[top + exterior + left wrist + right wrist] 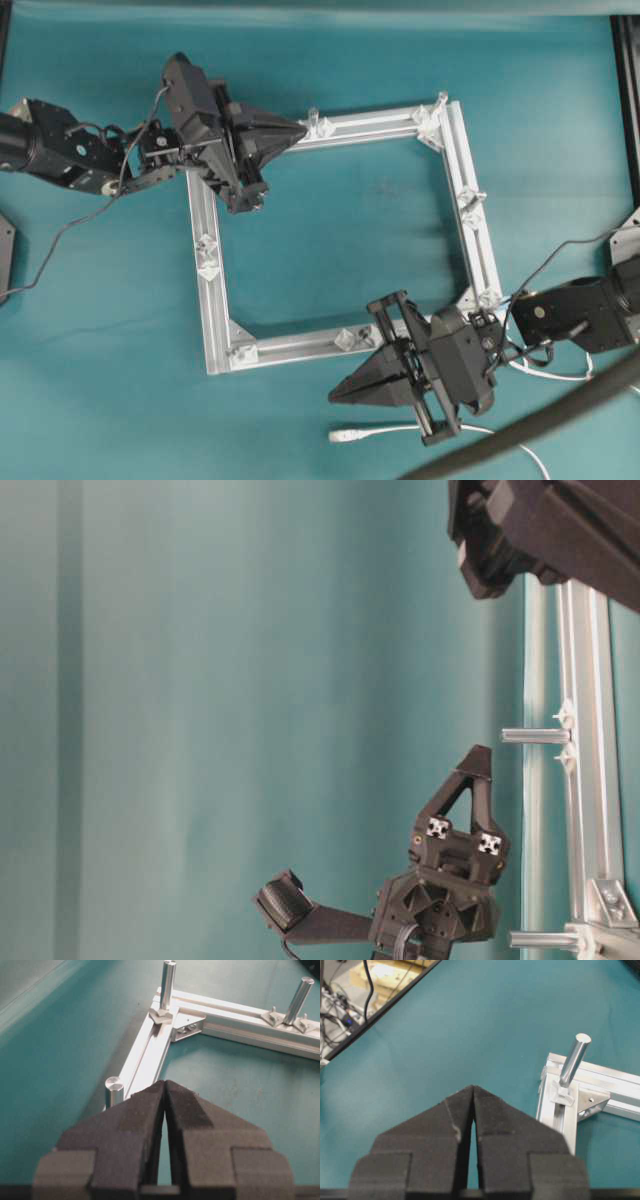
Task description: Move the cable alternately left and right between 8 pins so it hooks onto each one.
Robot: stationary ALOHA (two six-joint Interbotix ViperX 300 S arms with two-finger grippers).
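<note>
The square aluminium frame (210, 290) lies tilted on the teal table, with short silvery pins (312, 120) standing around it. The thin white cable (380, 431) lies outside the frame near the front edge. Its plug (345, 434) points left, and the cord passes under my right arm. My left gripper (303, 128) is shut and empty, its tip at the frame's top bar beside a pin (114, 1091). My right gripper (332, 397) is shut and empty, just below the frame's bottom bar and above the plug. The right wrist view shows its tip (472, 1087) over bare table, left of a corner pin (574, 1060).
A thick dark grey hose (540, 425) crosses the bottom right corner. Thin black wires trail from both arms. A black rail (626, 100) borders the table on the right. Two further pins (167, 980) (299, 992) stand ahead of the left gripper.
</note>
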